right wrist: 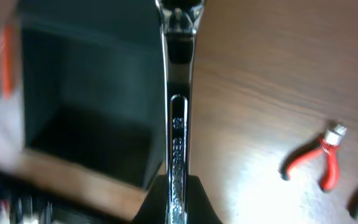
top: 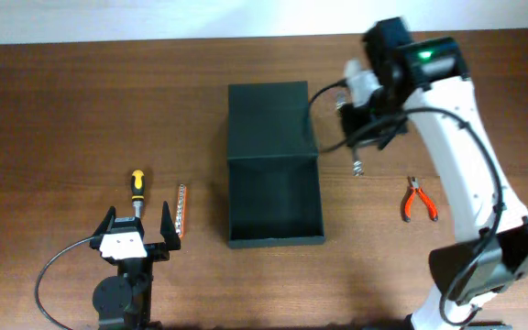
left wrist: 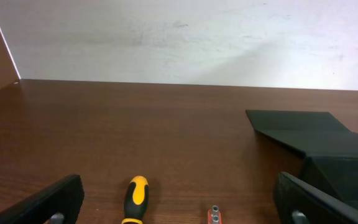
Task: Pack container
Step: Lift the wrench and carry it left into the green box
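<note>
The container point(top: 273, 240) is a dark green-black box lying open in the middle of the table, its flap lid point(top: 269, 119) folded back on the far side. It also shows in the left wrist view point(left wrist: 328, 149) and the right wrist view point(right wrist: 86, 112). My right gripper point(top: 367, 128) hovers by the box's far right corner, shut on a chrome wrench point(right wrist: 178, 93) whose tip point(top: 357, 168) hangs just right of the box wall. In the right wrist view the jaws point(right wrist: 178, 199) clamp the wrench shaft. My left gripper point(top: 138, 227) is open and empty, low at the front left point(left wrist: 179, 202).
A yellow-and-black screwdriver point(top: 137, 191) point(left wrist: 135, 198) and an orange bit holder point(top: 181, 211) point(left wrist: 214, 215) lie just ahead of the left gripper. Red-handled pliers point(top: 419, 200) point(right wrist: 319, 158) lie right of the box. A pale wall runs along the table's far edge.
</note>
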### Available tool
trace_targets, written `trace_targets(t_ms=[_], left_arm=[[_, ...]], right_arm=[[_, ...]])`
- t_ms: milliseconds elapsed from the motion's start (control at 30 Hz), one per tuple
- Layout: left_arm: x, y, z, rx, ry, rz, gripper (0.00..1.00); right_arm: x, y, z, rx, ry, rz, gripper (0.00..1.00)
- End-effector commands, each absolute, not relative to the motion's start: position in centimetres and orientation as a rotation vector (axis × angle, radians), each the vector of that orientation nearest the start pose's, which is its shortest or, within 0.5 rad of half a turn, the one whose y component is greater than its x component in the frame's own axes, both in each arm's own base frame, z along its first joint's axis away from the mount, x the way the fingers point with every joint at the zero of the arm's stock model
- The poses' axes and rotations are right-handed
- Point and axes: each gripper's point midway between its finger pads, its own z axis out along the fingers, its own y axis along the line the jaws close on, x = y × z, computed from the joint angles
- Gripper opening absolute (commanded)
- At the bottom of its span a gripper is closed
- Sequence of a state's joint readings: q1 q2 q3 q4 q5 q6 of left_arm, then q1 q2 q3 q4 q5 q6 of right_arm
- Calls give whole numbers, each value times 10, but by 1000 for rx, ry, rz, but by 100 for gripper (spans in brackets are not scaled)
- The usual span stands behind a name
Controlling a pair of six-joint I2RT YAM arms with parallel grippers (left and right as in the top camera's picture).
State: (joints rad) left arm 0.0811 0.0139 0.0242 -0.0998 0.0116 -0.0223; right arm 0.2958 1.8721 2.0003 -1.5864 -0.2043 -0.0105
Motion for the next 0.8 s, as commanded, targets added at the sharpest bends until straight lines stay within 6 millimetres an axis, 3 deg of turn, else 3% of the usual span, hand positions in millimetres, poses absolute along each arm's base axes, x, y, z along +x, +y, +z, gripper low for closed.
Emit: trace_targets(t_ms=[0, 200, 367, 467, 767], left_arm=[[245, 18, 157, -65, 1655, 41, 99], [245, 18, 157, -65, 1655, 41, 99], [245, 18, 157, -65, 1655, 41, 99], [245, 18, 157, -65, 1655, 41, 99], [245, 18, 157, -64, 1655, 42, 99]], right_arm=[[311, 177, 224, -860, 2911, 343, 4], [303, 216, 212, -1068, 2803, 179, 4], [298, 236, 203, -1157, 2760, 125, 4], [299, 240, 193, -1143, 2788, 121, 4], [299, 240, 135, -1188, 2882, 82, 4]])
